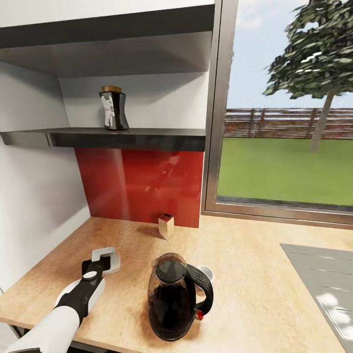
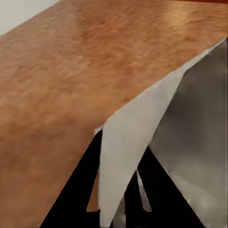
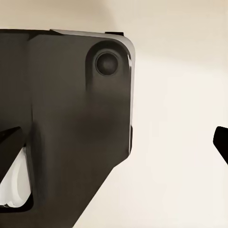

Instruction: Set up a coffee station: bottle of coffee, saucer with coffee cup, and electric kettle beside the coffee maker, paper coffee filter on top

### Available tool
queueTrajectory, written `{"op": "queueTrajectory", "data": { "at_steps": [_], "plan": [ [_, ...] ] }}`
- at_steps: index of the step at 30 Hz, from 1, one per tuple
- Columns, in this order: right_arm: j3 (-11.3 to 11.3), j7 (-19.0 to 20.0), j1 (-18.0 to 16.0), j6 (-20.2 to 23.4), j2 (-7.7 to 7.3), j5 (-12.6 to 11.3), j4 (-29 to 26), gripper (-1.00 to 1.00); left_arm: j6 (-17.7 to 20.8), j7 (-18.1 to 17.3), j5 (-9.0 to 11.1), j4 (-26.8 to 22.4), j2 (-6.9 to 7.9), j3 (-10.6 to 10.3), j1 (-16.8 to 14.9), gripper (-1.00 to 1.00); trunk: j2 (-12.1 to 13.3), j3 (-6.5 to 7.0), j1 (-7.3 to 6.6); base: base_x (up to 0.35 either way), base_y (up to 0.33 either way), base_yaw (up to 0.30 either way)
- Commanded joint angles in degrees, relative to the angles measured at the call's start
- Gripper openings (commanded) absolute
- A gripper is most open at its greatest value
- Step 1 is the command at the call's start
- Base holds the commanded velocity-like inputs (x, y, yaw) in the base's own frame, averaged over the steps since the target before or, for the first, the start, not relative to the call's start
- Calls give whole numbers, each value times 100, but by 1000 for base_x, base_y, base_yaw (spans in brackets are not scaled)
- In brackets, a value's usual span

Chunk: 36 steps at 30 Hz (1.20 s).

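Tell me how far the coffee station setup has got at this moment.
Looks done: the electric kettle stands on the countertop, with a white cup just behind it. In hand: the left gripper holds a pale folded sheet, apparently the paper filter, low over the counter. Left to do: the bottle of coffee sits on the shelf, and the filter is not placed.

Matt wooden countertop [image 1: 255, 274], glossy red backsplash [image 1: 142, 186], dark glassy kettle [image 1: 172, 299].

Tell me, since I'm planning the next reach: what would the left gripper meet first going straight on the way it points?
Probably nothing soon: the left gripper, holding the paper coffee filter, points over bare countertop toward the red backsplash, though depth is unclear.
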Motion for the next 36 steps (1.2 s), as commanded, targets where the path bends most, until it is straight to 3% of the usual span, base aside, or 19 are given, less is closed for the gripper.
{"op": "queueTrajectory", "data": {
  "at_steps": [1,36],
  "plan": [
    [1,5,-2,-19,-2,5,6,100,-9,-3,5,13,-3,16,0,-100,-2,-3,3,0,0,0],
    [1,5,-2,-19,-7,3,6,100,-10,-3,28,13,-3,21,0,-100,-2,-3,3,0,0,0]
  ]
}}
